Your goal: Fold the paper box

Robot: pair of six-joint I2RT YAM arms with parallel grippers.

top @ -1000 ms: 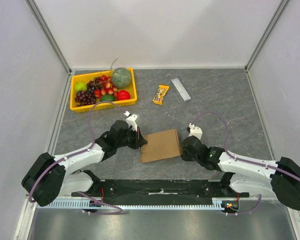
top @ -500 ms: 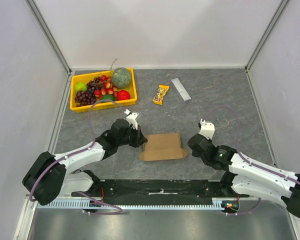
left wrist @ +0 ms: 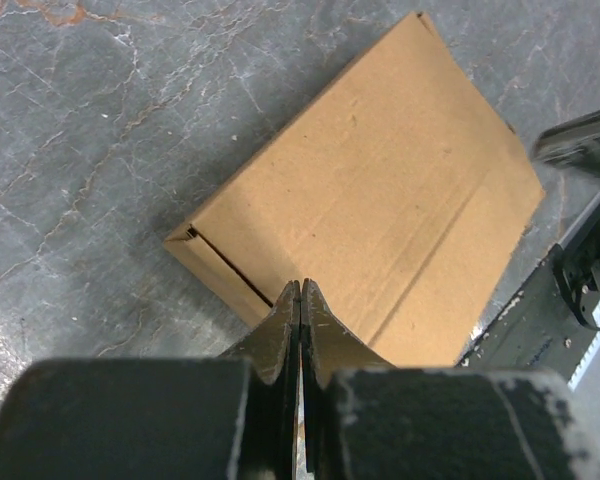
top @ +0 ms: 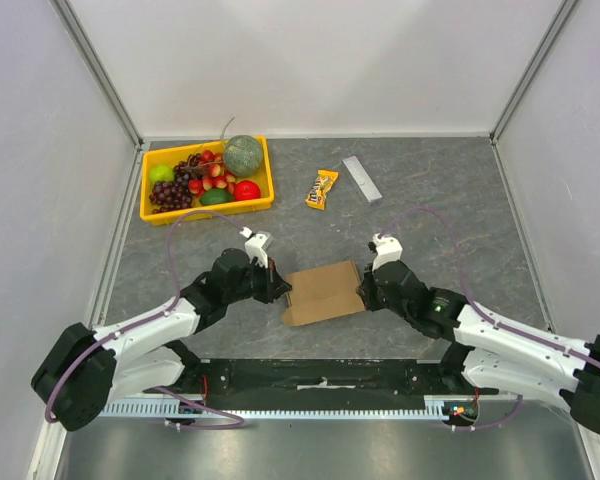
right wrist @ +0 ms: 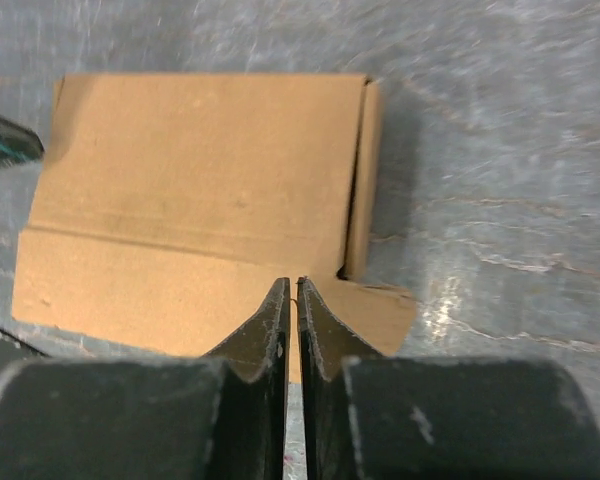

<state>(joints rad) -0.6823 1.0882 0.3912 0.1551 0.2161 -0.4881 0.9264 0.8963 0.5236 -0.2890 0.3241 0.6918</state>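
Paper box [top: 325, 292]: brown cardboard, folded flat, lying on grey table [top: 450, 210] between both grippers, near arm bases. L gripper [left wrist: 300, 292]: fingers clenched together, tips at box's left edge. R gripper [right wrist: 290, 288]: fingers near-closed, slim gap, tips over box's right edge; can't tell if pinching cardboard. Yellow fruit tray [top: 208, 208]: far left, well apart.

Table [top: 450, 210] (grey stone) bears paper box [top: 325, 292]; tray [top: 208, 213]; packet [top: 322, 189]; bar [top: 362, 179]

The left gripper [left wrist: 300, 298], jaws pressed together, sits at the left edge of the flat cardboard box [left wrist: 380, 190] on the grey tabletop [left wrist: 100, 150].
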